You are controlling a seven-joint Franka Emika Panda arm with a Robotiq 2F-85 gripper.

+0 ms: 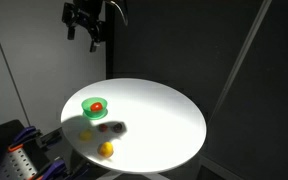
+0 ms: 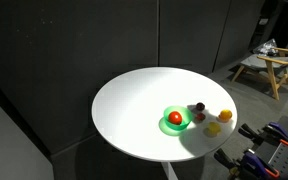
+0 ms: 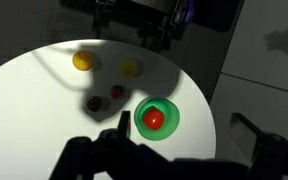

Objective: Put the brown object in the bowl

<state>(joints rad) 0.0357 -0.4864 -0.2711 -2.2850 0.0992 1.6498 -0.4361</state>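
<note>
The brown object is a small dark lump on the round white table (image 1: 164, 120), just beside the bowl; it shows in both exterior views (image 1: 104, 127) (image 2: 199, 106) and in the wrist view (image 3: 95, 103). The bright green bowl (image 1: 85, 103) (image 2: 167, 126) (image 3: 137, 113) holds a red round piece (image 3: 155, 119). My gripper (image 1: 85, 36) hangs high above the table's far side, well away from both. Its fingers look open and empty, dark at the bottom of the wrist view (image 3: 182, 128).
A small red piece (image 3: 118, 93) lies next to the brown lump. Two yellow-orange balls (image 2: 225, 115) (image 2: 212, 129) lie near the table's rim. A wooden armchair (image 2: 264, 65) and a rack with coloured clamps (image 2: 264, 150) stand off the table. Dark curtains surround the scene.
</note>
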